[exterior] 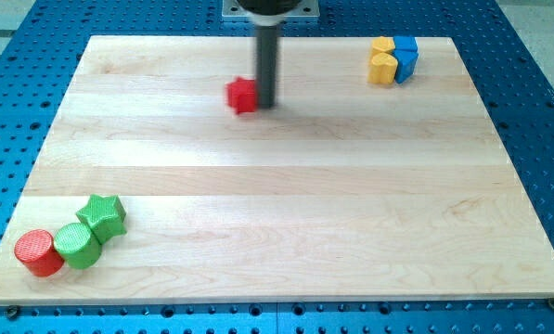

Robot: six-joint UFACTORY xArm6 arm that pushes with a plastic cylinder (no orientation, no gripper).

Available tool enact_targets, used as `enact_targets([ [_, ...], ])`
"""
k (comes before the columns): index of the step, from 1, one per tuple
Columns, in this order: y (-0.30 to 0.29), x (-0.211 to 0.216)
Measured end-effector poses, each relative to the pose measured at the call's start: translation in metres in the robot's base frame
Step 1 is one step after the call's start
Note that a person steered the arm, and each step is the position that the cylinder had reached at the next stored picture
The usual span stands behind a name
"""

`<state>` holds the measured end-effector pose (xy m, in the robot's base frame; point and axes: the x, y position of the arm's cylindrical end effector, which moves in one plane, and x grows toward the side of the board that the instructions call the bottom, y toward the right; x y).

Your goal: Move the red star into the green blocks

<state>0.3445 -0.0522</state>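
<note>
The red star (242, 95) lies near the view's top, left of centre, a little blurred. My tip (265, 103) stands right against its right side. A green star (104, 216) and a green cylinder (76, 245) sit together at the view's bottom left, touching each other. A red cylinder (38, 252) sits just left of the green cylinder.
Two yellow blocks (382, 61) and two blue blocks (405, 57) sit together at the view's top right. The wooden board (286, 204) rests on a blue perforated table. The arm's mount shows at the view's top centre.
</note>
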Motion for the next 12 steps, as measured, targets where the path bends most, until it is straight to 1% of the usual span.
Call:
enact_targets([
  [1,-0.028,-0.018],
  [2,-0.051,-0.025],
  [3,-0.128,0.022],
  [4,-0.204,0.098],
  [5,-0.218,0.111],
  [6,-0.212,0.068],
  [7,-0.181,0.008],
  [8,-0.106,0.013],
  [9,-0.133,0.063],
  [10,-0.168,0.126],
  [11,-0.169,0.139],
  [12,-0.170,0.160],
])
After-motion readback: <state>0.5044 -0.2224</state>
